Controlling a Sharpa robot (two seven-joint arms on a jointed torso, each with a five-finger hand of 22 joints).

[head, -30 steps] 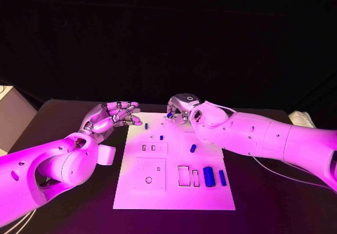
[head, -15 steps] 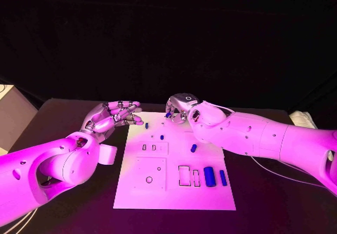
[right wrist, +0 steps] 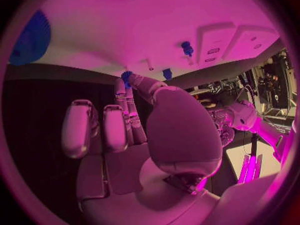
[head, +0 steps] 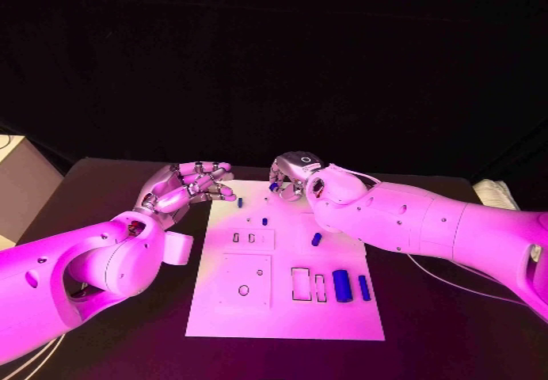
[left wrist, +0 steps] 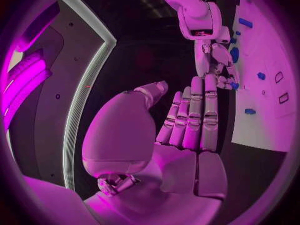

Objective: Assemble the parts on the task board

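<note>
Hands barely move over the last second: the right hand (head: 294, 172) stays at the far edge of the task board (head: 286, 317), pinching a small blue part (right wrist: 127, 76) at its fingertips. The left hand (head: 188, 188) hovers just off the board's far left corner, fingers loosely curled, empty. Placement of the part looks still pending.

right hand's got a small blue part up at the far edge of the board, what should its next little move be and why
Probably set it down right there at the far edge of the task board and let go. The right hand pinches a small blue part at its fingertips above the board's far edge, not yet seated in anything, while the left hand hovers beside the board holding nothing. Which slot fits is unclear.
</note>
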